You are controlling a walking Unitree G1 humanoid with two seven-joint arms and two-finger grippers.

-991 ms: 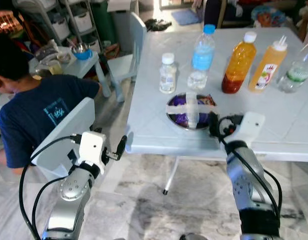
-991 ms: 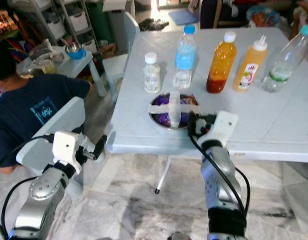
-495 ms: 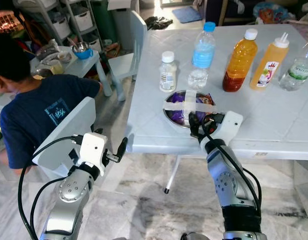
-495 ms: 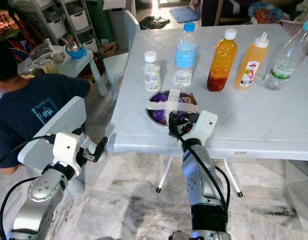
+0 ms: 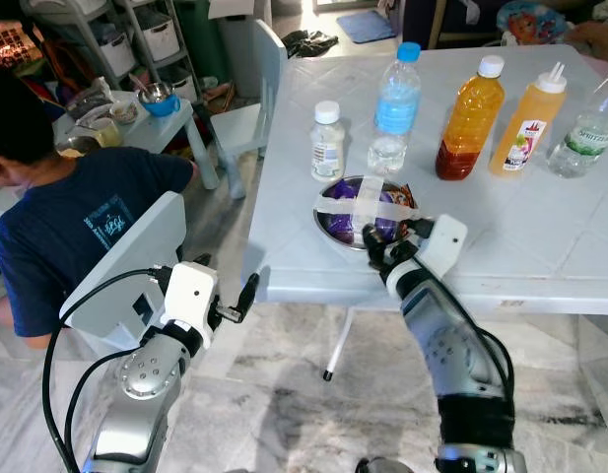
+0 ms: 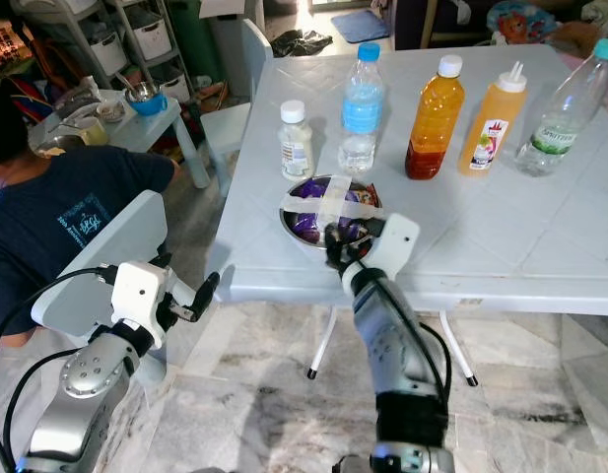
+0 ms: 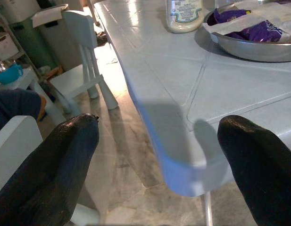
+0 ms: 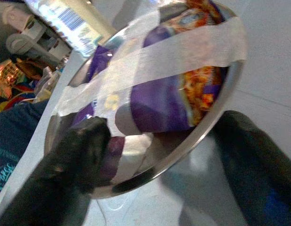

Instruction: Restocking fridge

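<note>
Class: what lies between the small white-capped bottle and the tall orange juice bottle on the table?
The blue-capped water bottle stands between the small white-capped bottle and the orange juice bottle, seen in both eye views.

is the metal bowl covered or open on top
Covered in part: two white tape strips cross over the bowl, holding purple packets inside.

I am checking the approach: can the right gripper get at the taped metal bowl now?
Probably yes: the right gripper is open at the metal bowl, one finger over its rim, one outside, with nothing between.
</note>
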